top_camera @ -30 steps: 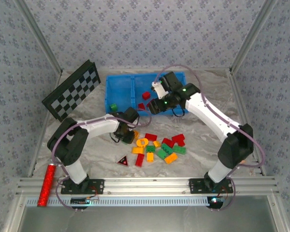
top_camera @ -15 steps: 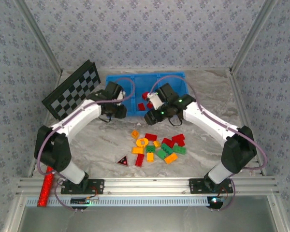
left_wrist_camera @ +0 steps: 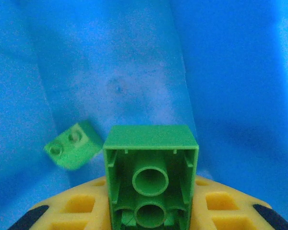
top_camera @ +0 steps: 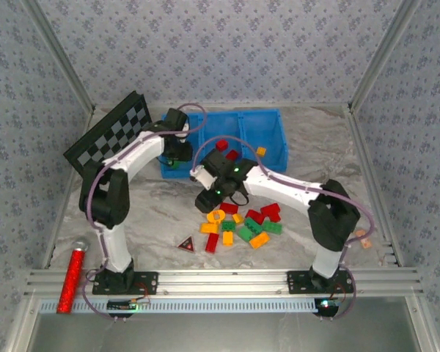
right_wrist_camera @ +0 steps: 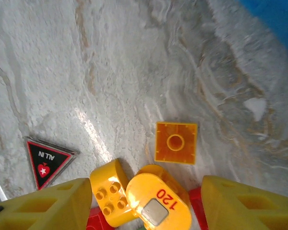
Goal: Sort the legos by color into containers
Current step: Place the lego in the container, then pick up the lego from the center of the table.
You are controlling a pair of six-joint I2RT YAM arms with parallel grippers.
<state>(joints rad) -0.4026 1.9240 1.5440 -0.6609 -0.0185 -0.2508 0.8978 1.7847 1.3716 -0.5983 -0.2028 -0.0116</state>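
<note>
The left gripper (left_wrist_camera: pixel 151 211) is inside the left compartment of the bright blue plastic bin (top_camera: pixel 277 143), its jaws closed on a green studded plastic brick (left_wrist_camera: pixel 151 158). The brick's hollow underside faces the wrist camera, and its long axis runs along the jaws, pointing out toward the compartment floor. A second green brick (left_wrist_camera: pixel 72 145) lies tilted on that floor (studs facing up). The right gripper (right_wrist_camera: pixel 146 184) hangs over the marble desk (right_wrist_camera: pixel 134 57) with its jaws spread wide. Below it are an upturned orange square brick (right_wrist_camera: pixel 175 142), a yellow rounded brick (right_wrist_camera: pixel 108 197) and a yellow oval piece marked 120 (right_wrist_camera: pixel 158 205). A dark red-edged triangle (right_wrist_camera: pixel 45 160) lies beside them.
</note>
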